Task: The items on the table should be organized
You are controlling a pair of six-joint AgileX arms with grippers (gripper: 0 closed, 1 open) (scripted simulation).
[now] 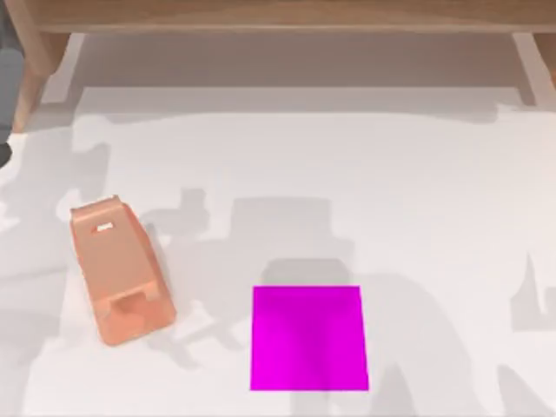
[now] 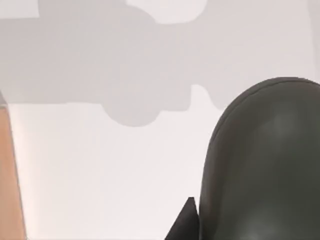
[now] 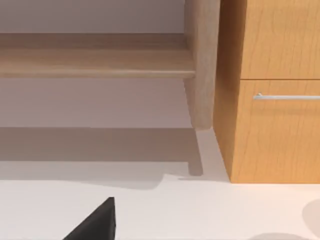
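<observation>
A dark grey oval mouse looms close in the left wrist view, raised above the white table. My left gripper is shut on it, with one black fingertip showing against the mouse's side. From the right wrist view, a black fingertip of my right gripper hangs over the table, facing the wooden shelf unit and its drawer.
A peach-orange phone stand lies at the table's left. A magenta square pad sits near the front centre. The light wooden shelf unit runs along the back edge. Arm shadows fall across the white table.
</observation>
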